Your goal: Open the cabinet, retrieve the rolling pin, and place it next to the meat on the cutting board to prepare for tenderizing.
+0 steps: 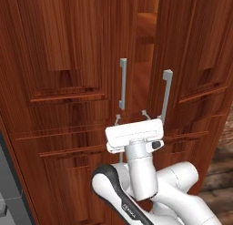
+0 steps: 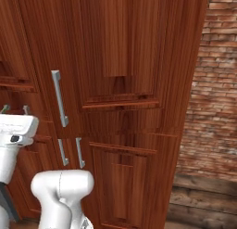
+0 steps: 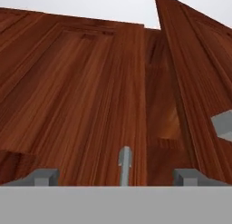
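Observation:
The tall reddish-brown cabinet (image 1: 68,60) fills the view ahead. Its left door is closed, with a long silver handle (image 1: 123,83). The right door (image 1: 195,55) stands slightly ajar, its handle (image 1: 166,94) swung outward, and a strip of wooden shelf (image 1: 146,23) shows through the gap. My gripper (image 1: 131,117) is open just below and between the two handles, holding nothing. In the hand view my gripper (image 3: 117,177) faces the left door's handle (image 3: 125,166), with the ajar door (image 3: 195,82) to the right. The rolling pin, meat and cutting board are out of view.
Shorter doors with short silver handles (image 2: 79,152) sit below the right door's long handle (image 2: 59,98). A brick wall (image 2: 217,84) and wooden floor (image 2: 203,200) lie to the right. A grey edge (image 1: 4,201) shows at the far left.

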Controlling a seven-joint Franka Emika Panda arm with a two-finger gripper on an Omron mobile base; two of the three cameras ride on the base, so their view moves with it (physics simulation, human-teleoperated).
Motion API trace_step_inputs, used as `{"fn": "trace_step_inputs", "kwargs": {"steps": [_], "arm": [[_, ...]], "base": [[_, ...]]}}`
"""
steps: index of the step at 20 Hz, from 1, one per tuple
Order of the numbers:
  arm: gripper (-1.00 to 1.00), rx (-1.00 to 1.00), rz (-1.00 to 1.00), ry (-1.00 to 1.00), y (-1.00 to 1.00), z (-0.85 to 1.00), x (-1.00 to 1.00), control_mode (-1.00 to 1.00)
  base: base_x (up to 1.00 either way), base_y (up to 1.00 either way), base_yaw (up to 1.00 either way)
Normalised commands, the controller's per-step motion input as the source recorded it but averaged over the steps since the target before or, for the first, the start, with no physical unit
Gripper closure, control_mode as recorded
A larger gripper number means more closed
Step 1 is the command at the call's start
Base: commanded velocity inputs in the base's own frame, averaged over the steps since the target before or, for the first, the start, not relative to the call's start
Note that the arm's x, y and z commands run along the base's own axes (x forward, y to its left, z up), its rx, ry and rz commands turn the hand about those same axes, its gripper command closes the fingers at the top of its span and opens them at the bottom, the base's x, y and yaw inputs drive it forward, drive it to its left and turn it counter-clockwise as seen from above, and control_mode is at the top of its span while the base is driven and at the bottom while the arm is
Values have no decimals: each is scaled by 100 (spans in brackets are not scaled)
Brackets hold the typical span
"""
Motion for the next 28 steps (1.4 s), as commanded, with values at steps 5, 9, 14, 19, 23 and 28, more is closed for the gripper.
{"fn": "trace_step_inputs", "kwargs": {"steps": [5, 9, 14, 19, 23, 28], "arm": [[-100, -1, -46, 12, 22, 0, -11, -100], [-100, 0, -50, 12, 30, 1, -30, -100], [-100, 0, -41, 4, 38, 0, -74, -100], [-100, -1, -35, 0, 52, 2, -85, -100], [-100, -5, -30, -5, 65, 11, -69, -100], [-100, -6, -21, -13, 84, 30, -49, -100]], "base": [[0, 0, 0], [0, 0, 0], [0, 0, 0], [0, 0, 0], [0, 0, 0], [0, 0, 0]]}}
